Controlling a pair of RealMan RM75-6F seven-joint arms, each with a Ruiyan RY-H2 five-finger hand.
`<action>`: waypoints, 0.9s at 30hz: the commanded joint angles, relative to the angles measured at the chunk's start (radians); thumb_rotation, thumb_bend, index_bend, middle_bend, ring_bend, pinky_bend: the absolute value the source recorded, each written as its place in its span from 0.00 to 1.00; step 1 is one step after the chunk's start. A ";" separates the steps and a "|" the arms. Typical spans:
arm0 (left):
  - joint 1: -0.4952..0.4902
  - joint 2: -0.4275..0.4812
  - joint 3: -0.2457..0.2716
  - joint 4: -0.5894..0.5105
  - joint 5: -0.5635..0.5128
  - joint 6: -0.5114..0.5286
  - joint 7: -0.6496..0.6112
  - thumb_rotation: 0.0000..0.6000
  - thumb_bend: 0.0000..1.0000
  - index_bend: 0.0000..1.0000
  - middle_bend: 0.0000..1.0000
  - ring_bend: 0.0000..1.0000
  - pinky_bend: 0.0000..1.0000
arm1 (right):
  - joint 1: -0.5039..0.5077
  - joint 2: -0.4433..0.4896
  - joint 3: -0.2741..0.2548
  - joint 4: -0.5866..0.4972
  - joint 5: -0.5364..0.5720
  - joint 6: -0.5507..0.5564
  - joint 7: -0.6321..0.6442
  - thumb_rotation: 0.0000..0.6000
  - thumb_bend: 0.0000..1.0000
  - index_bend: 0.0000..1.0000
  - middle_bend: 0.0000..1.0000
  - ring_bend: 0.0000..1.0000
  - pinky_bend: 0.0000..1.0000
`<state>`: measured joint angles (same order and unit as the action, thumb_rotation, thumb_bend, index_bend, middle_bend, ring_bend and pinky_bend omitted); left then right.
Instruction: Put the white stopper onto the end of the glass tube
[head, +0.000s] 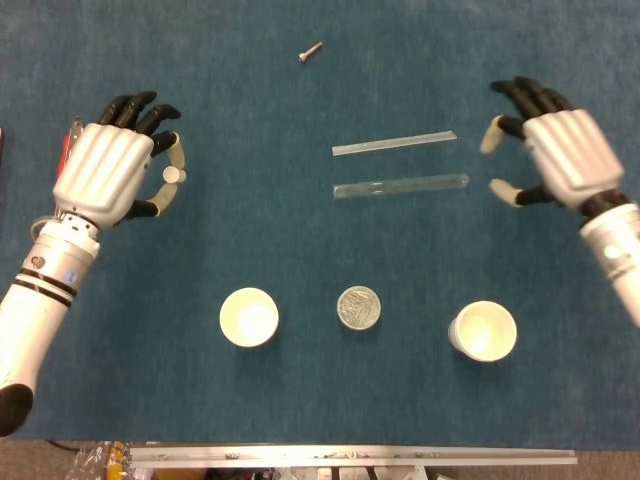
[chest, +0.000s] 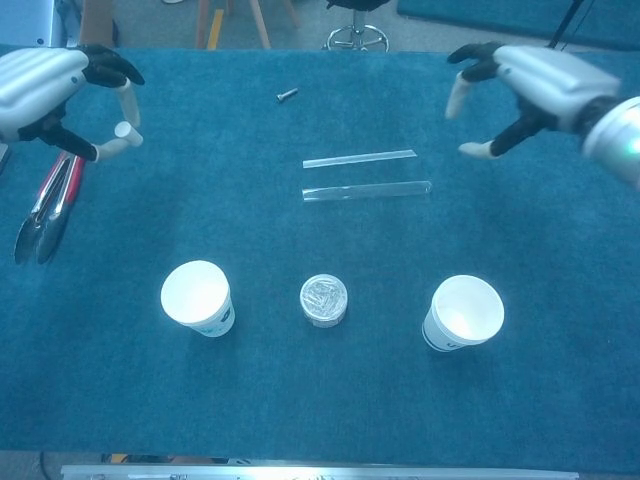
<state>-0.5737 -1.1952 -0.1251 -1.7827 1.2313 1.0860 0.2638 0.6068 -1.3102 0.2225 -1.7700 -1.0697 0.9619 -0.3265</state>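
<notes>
While the left robot hand (head: 110, 172) pinches the white stopper (head: 172, 176) at nine o'clock, the empty right robot hand (head: 560, 152) hovers spread at three o'clock, likely to steady the glass tube (head: 400, 186) lying mid-tabletop.

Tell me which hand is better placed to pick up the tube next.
Right. The right hand is open, beside the tube's near end. The left hand is farther off and already pinches the stopper.

The left hand (head: 112, 172) and the right hand (head: 562, 152) have silver-white ribbed backs, black fingers and beige fingertips. The white forearms carry thin black rings.
</notes>
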 joint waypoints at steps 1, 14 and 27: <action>0.004 0.008 0.001 -0.009 0.008 0.006 0.001 1.00 0.34 0.51 0.21 0.08 0.06 | 0.057 -0.087 -0.010 0.056 0.066 -0.006 -0.089 1.00 0.19 0.48 0.12 0.00 0.14; 0.006 0.026 0.006 -0.007 0.019 -0.003 -0.018 1.00 0.34 0.51 0.21 0.08 0.06 | 0.195 -0.304 -0.010 0.215 0.261 -0.015 -0.271 1.00 0.19 0.50 0.12 0.00 0.14; 0.014 0.026 0.014 0.005 0.048 0.002 -0.051 1.00 0.34 0.51 0.21 0.08 0.06 | 0.313 -0.409 0.000 0.299 0.415 -0.007 -0.418 1.00 0.19 0.51 0.12 0.00 0.14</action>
<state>-0.5603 -1.1684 -0.1114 -1.7791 1.2776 1.0874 0.2144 0.9087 -1.7085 0.2224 -1.4828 -0.6699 0.9538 -0.7305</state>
